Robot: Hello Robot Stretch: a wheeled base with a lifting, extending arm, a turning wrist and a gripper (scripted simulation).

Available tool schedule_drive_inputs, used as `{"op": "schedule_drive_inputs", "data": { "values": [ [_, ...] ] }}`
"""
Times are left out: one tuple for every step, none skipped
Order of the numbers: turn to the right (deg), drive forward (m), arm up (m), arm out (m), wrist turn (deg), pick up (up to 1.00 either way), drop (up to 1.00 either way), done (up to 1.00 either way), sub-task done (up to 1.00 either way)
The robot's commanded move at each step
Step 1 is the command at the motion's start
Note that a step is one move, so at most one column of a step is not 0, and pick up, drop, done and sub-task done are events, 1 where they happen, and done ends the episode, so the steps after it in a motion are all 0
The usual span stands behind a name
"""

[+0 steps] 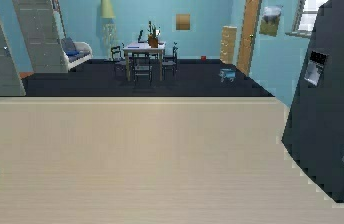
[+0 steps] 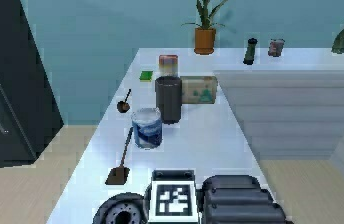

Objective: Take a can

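1. The gripper (image 2: 122, 211) sits at the arm side view's bottom edge, over the counter (image 2: 230, 140). Its far end is unclear, so I cannot tell its state or whether it holds anything.
2. The can (image 2: 147, 128), blue and white, stands upright beyond the gripper. A spatula (image 2: 120, 162) lies to the left of them, and a dark cylinder (image 2: 168, 98) stands just past the can.
3. I judge the can light, rigid, smooth-walled and easily tipped. I'd take it across the middle of its side wall.
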Motion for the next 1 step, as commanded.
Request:
{"op": "schedule_drive_inputs", "data": {
  "values": [
    [0.0,0.0,0.0,0.28,0.0,0.0,0.0,0.0,0.0]
  ]
}}
